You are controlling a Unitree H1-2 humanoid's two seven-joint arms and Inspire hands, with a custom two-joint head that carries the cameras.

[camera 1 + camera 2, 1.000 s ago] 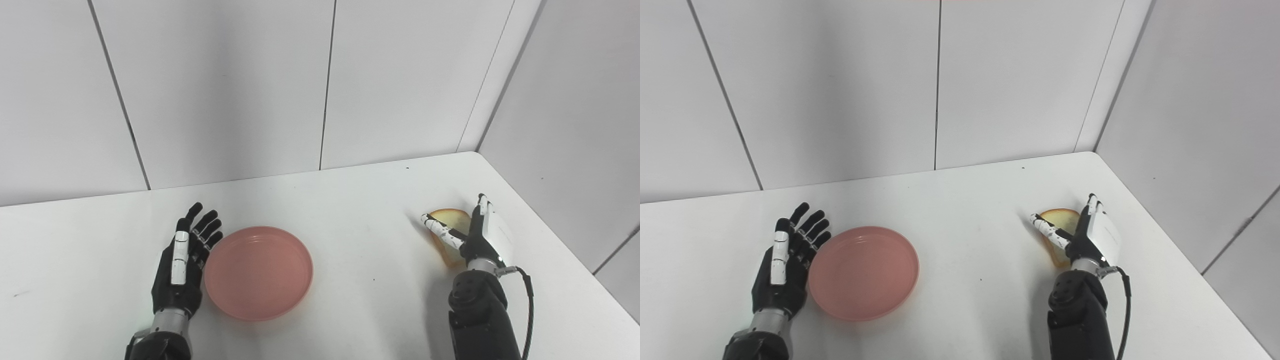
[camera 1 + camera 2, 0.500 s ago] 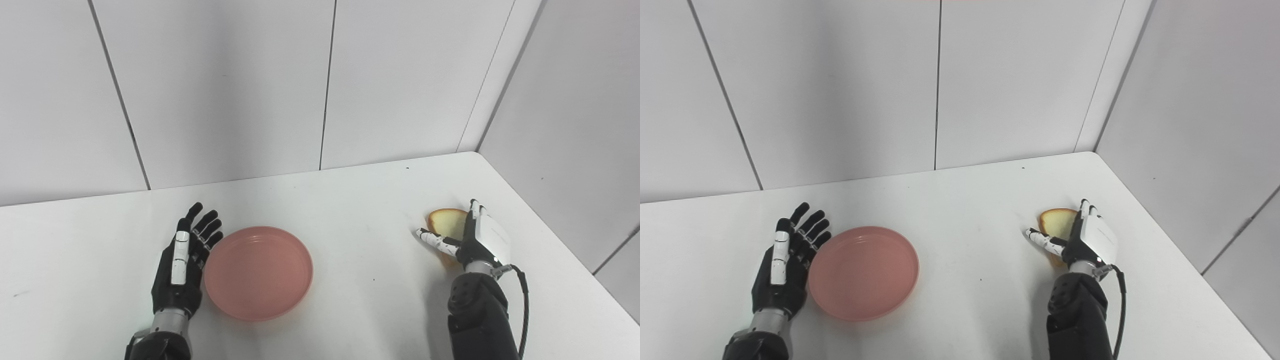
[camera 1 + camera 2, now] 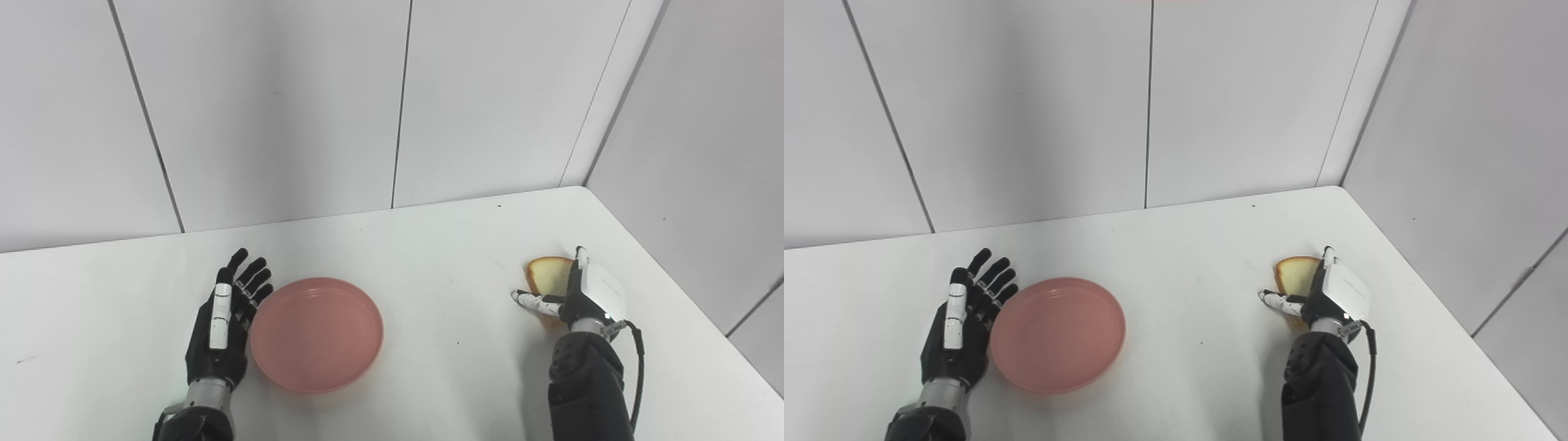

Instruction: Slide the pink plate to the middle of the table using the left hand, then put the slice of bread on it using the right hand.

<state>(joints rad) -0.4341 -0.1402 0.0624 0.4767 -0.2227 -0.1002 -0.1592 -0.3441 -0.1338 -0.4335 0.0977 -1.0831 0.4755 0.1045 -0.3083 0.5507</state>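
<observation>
The pink plate (image 3: pixel 316 334) lies empty on the white table (image 3: pixel 441 245), left of centre. My left hand (image 3: pixel 223 324) is open, palm toward the plate, its fingers right beside the plate's left rim. The slice of bread (image 3: pixel 548 274) lies flat near the table's right edge. My right hand (image 3: pixel 585 294) is open at the bread: its fingers run along the slice's right side and partly cover it, and the thumb (image 3: pixel 530 300) points left at the slice's near edge. The near part of the slice is hidden by the hand.
White wall panels stand behind the table and along its right side. The table's right edge (image 3: pixel 674 318) runs close past my right hand. Bare table surface lies between the plate and the bread.
My right hand has drawn back a little toward me and sunk lower at the bread, with the thumb swung down to the slice's near edge. The left hand and plate have not moved.
</observation>
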